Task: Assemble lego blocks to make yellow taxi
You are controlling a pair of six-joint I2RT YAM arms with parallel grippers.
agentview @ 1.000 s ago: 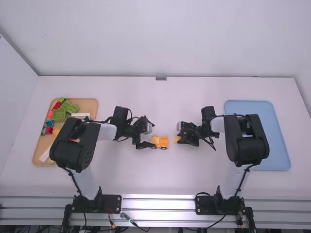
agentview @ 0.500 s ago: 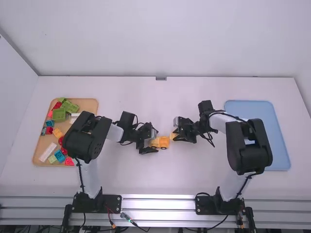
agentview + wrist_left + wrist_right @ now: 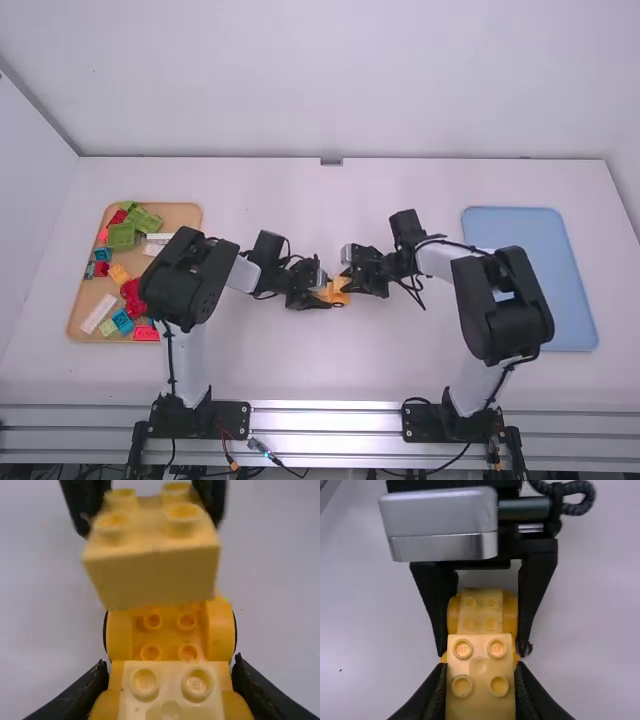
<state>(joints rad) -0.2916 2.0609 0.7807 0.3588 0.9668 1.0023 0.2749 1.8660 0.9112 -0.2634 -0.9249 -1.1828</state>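
high view: the car point(image 3: 335, 294) sits mid table point(image 3: 400, 350); left wrist view: my left gripper point(image 3: 170, 674) clamps its sides, parted only that wide; light, stiff, i judge; right wrist view: my right gripper point(image 3: 481, 668) pinches a block point(image 3: 479, 686) by its flanks; slick plastic, best held low.

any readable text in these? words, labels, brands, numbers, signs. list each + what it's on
No text I can quote.
Pale yellow block in the right gripper: small raised marks on its studs, too small to read.
Orange wheeled base: faint marks at most on its studs, not legible.
Blocks in the tan tray: too small to read any print.
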